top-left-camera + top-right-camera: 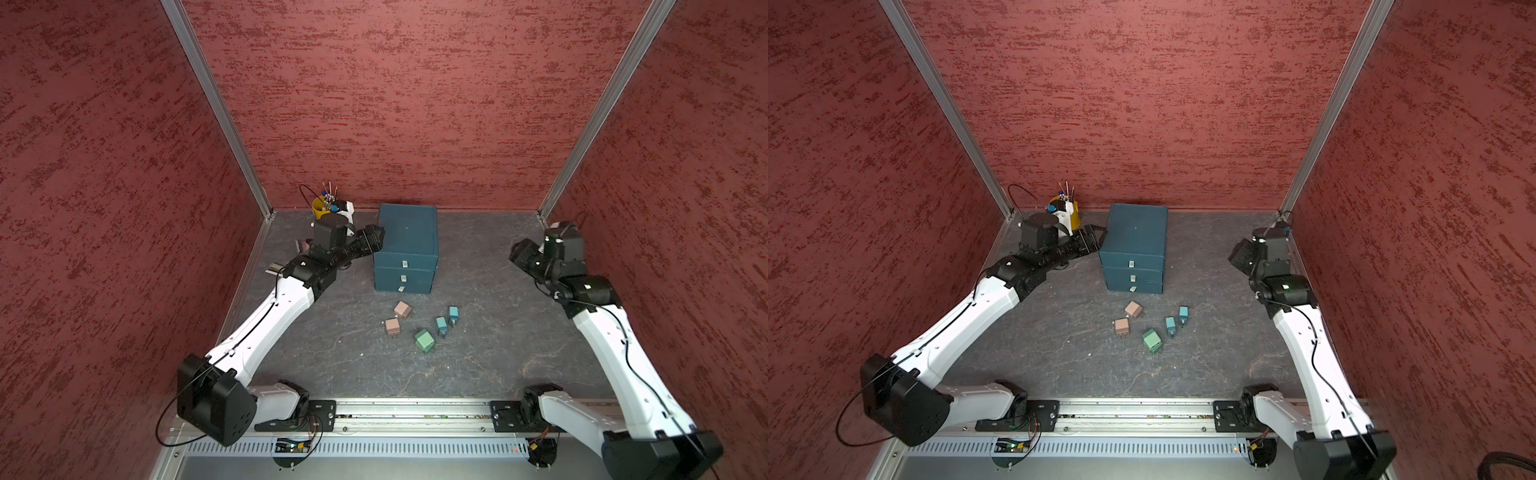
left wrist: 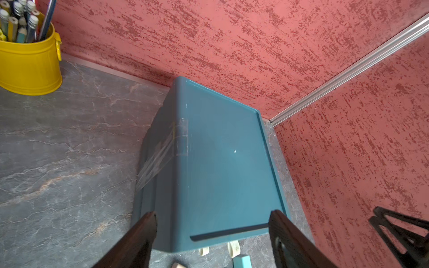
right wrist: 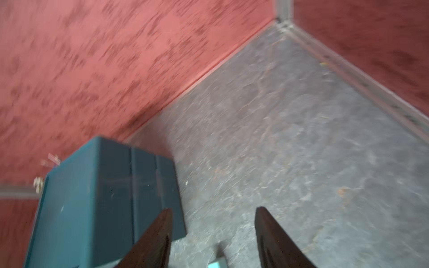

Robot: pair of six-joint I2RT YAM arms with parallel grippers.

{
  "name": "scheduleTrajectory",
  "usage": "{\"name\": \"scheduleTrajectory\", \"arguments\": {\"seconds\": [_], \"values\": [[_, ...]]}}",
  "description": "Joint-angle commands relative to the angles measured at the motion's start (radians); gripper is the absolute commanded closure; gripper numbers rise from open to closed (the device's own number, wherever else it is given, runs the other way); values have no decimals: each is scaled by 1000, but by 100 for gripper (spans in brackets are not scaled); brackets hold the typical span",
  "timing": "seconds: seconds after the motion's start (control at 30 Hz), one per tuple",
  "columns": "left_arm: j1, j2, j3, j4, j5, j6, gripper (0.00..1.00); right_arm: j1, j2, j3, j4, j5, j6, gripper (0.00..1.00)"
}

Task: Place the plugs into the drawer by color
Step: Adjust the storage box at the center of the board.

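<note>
Five plugs lie loose on the counter at six o'clock from the closed drawer unit: pinkish-tan plugs, teal plugs, green plug. The left claw, jaws apart, is at the unit's nine o'clock top edge. The right claw, jaws apart and empty, hangs at three o'clock, well apart.

Left arm, right arm, jaws apart
</note>
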Motion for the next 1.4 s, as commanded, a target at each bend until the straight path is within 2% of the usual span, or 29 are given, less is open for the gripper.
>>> {"name": "scheduleTrajectory", "arguments": {"seconds": [0.0,0.1,0.2,0.37,0.6,0.77,1.1,1.37], "values": [[12,40,79,-85,75,-36,22,209,16,28,-165,25,11,43],[18,74,107,-105,97,-47,27,398,51,59,-169,69,57,46],[27,76,96,-112,95,-57,28,528,115,112,-138,74,75,51],[46,57,84,-170,58,-47,26,627,223,178,-65,51,85,51],[49,90,29,-116,152,-91,26,648,332,186,69,84,123,46],[35,113,-6,-70,202,-120,31,648,397,192,128,130,131,54],[-6,90,-25,-65,204,-125,44,648,507,272,135,171,116,56],[-7,85,-39,-91,159,-117,44,642,556,341,70,246,87,58]]}}
